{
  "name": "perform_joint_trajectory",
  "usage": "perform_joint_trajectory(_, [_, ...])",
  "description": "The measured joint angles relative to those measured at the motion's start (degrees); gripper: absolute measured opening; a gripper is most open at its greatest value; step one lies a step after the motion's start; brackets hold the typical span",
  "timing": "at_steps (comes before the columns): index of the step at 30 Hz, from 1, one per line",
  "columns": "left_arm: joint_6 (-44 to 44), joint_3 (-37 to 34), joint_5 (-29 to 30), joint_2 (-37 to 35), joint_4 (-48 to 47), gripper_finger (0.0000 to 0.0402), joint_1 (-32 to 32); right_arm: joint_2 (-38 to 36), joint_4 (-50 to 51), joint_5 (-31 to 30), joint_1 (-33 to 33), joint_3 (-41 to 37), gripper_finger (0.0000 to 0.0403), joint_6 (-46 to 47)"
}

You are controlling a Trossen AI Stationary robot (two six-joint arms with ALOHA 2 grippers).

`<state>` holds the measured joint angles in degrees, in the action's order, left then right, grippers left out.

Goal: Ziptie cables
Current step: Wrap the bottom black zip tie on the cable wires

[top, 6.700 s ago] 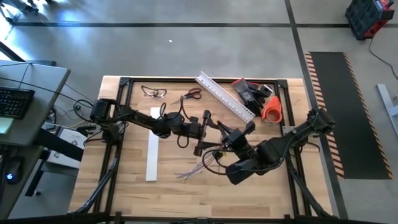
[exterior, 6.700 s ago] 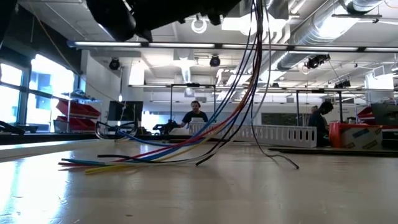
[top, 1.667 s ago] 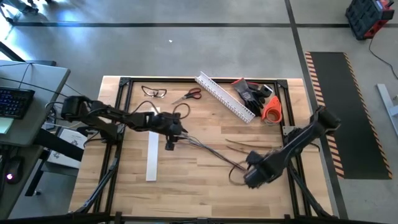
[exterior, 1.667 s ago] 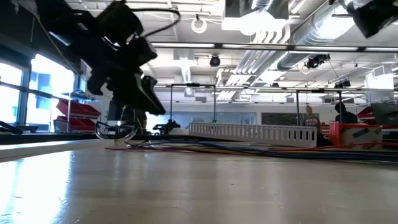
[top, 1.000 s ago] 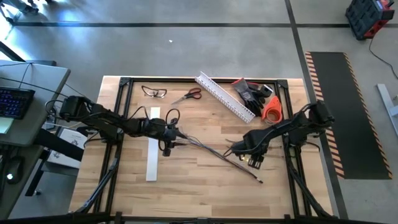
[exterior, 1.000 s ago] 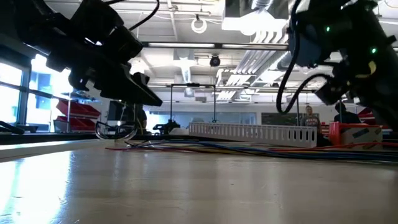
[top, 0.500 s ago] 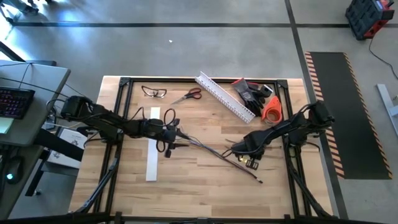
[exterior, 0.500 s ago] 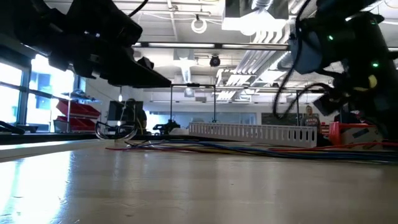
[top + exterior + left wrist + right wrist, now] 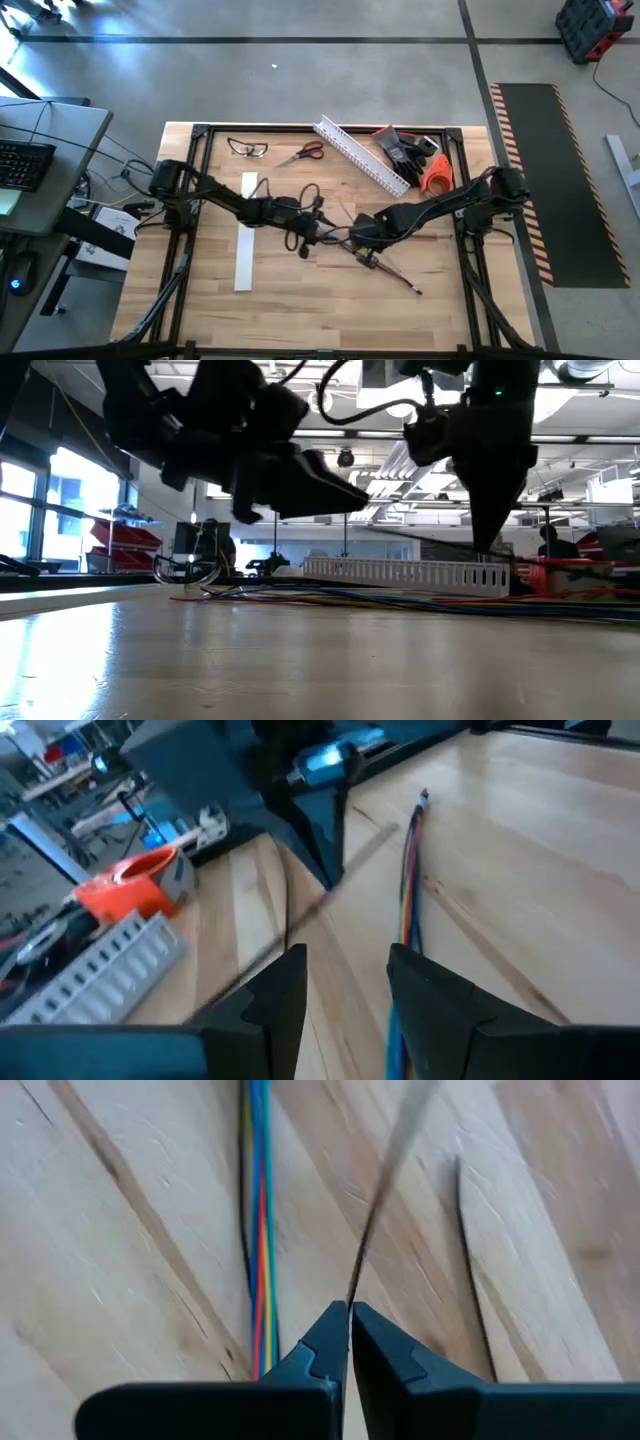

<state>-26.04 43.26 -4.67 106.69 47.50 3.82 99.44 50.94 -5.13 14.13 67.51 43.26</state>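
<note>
Pale wooden surface (image 9: 300, 300) in a black frame stands on a grey concrete floor. Near its middle, the right tool (image 9: 362, 247) has its fingers (image 9: 325, 1342) pressed together, pinching one thin dark ziptie (image 9: 385, 1190) that slants up off the wood. Another ziptie (image 9: 470, 1270) lies flat beside it. The cables (image 9: 259, 1230), a straight run of coloured wires, lie on the surface just beside the right tool and stretch toward the right edge. The left tool (image 9: 306, 238) sits close by, facing the right one, its fingers (image 9: 280, 995) spread apart around nothing. A white slotted channel (image 9: 360, 153), scissors (image 9: 308, 152), glasses (image 9: 246, 148) and an orange tape roll (image 9: 436, 176) lie along the far edge; a white strip (image 9: 245, 240) lies toward the left edge.
</note>
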Motion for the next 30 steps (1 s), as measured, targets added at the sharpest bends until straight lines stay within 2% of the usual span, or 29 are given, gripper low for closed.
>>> perform_joint_trajectory(8, [-5.77, 3.22, -3.81, 2.24, 0.03, 0.0127, 1.53, 7.48, -1.91, -0.61, -0.13, 2.7, 0.0, -2.15])
perform_joint_trajectory(15, [-2.83, 3.21, -3.26, 2.78, -3.4, 0.0127, 0.93, 6.96, -1.64, -1.96, 0.97, 2.66, 0.0008, -0.83])
perform_joint_trajectory(18, [-2.13, 3.24, -3.32, 2.76, -4.23, 0.0127, 1.48, 4.31, -0.08, -1.37, 3.44, 2.68, 0.0033, 0.5])
perform_joint_trajectory(21, [-1.44, 3.19, -3.33, 2.78, -4.8, 0.0127, 1.9, 1.6, 2.53, -1.06, 6.19, 2.21, 0.0077, 4.3])
perform_joint_trajectory(26, [0.05, 3.22, -3.38, 2.76, -4.66, 0.0127, 2.27, -0.83, 4.5, -1.84, 9.77, -2.68, 0.0156, 16.7])
perform_joint_trajectory(30, [0.5, 3.22, -3.71, 2.76, -4.59, 0.0127, 2.39, -0.83, -3.65, 1.03, 9.97, -9.15, 0.0177, 20.19])
